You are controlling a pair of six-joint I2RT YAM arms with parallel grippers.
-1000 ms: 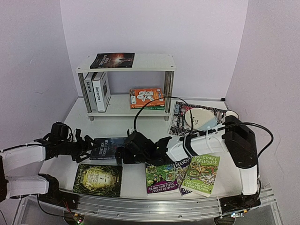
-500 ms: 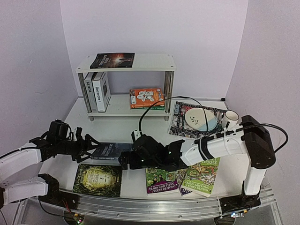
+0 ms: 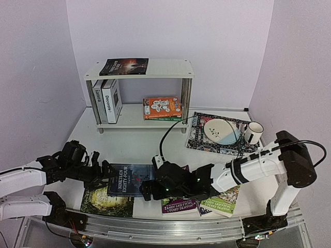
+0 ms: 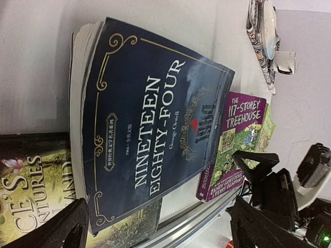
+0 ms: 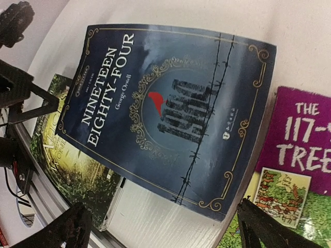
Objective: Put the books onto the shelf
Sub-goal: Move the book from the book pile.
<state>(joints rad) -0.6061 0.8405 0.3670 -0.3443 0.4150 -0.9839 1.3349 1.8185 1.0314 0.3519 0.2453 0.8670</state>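
Note:
A dark blue book titled Nineteen Eighty-Four [image 3: 129, 179] [image 4: 150, 124] [image 5: 165, 108] lies flat near the table's front, its near edge overlapping a dark green book [image 3: 107, 200] [image 5: 62, 165]. My left gripper [image 3: 102, 172] [image 4: 160, 230] stands open at its left edge. My right gripper [image 3: 150, 189] [image 5: 165, 232] stands open at its near right corner. Neither holds anything. A purple Treehouse book [image 3: 178, 206] [image 4: 232, 144] and a green one [image 3: 222, 200] lie to the right. The white shelf [image 3: 165, 68] holds a dark book [image 3: 124, 66] on top, and two white hardbacks [image 3: 106, 101] and an orange book [image 3: 162, 107] below.
A patterned mat [image 3: 199, 135] at the right rear carries a plate [image 3: 221, 130] and a mug [image 3: 252, 132]. A metal rail [image 3: 155, 227] runs along the near table edge. The right arm [image 3: 248, 168] stretches low across the Treehouse books.
The dark blue book has slid toward the near edge, onto the green book. Both grippers moved nearer with it, and the right arm has stretched out lower.

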